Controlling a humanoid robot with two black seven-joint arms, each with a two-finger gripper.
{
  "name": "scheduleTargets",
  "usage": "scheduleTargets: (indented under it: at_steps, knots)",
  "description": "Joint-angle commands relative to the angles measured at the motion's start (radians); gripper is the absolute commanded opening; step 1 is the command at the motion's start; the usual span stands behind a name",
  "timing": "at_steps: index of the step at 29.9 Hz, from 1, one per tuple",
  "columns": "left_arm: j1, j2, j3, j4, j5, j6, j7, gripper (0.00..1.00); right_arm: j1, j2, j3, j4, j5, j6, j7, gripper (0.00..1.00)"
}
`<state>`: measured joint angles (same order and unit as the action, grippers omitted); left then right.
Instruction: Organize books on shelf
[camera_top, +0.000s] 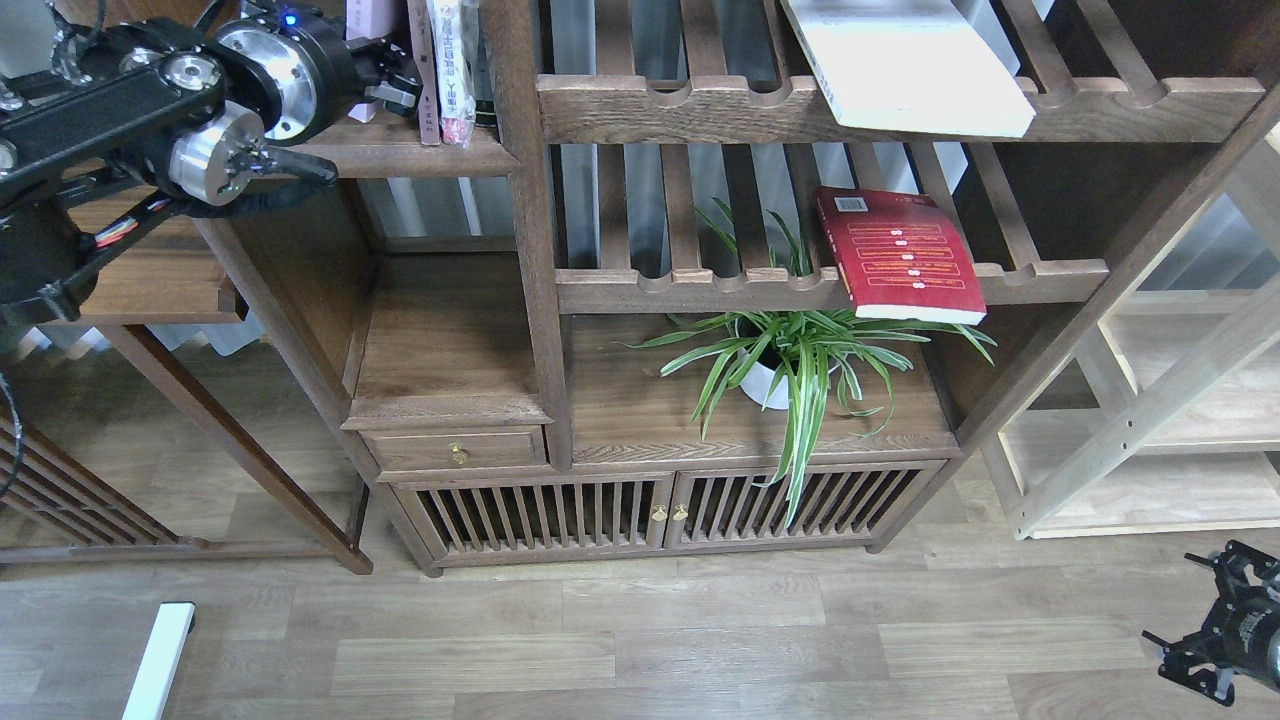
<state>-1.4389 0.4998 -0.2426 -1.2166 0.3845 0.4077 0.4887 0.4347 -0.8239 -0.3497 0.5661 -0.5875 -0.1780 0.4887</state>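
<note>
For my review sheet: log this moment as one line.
left gripper: at lavender book on shelf, grip unclear | right gripper: low, idle | red book: on rack

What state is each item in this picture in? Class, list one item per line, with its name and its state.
Lavender-white book: upright on the solid shelf, at the left end effector.
Red book: lying flat on a slatted rack, front edge overhanging.
White book: lying flat on the upper rack, overhanging.
Drawer: closed.
Cabinet doors: closed.
Potted plant: upright.
Left end effector: grip unclear.
Right end effector: low, holding nothing.
</note>
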Motion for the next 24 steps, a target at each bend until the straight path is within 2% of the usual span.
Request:
scheduleTargets:
  at_steps: [1,7,11,19,24]
  knots:
    - [0.003,-0.001,0.008,-0.003,-0.001,0.0,0.0,0.07,-0.001,-0.001,-0.002,0.0,0.0,-0.001,0.0,1.0]
    - [0.008,0.011,0.008,-0.021,-0.003,-0.001,0.0,0.25,-0.001,-0.001,0.0,0.0,0.0,-0.003,0.0,1.0]
    - [0.009,0.029,0.009,-0.044,-0.003,-0.003,0.0,0.28,-0.001,-0.001,0.0,0.0,0.0,-0.003,0.0,1.0]
    - [0.009,0.06,0.008,-0.066,-0.004,-0.006,0.0,0.48,-0.002,0.0,0.0,0.0,0.0,-0.006,0.0,1.0]
    - [0.012,0.08,0.008,-0.08,-0.007,-0.007,0.0,0.55,-0.005,0.0,0.0,0.0,0.0,-0.009,0.0,1.0]
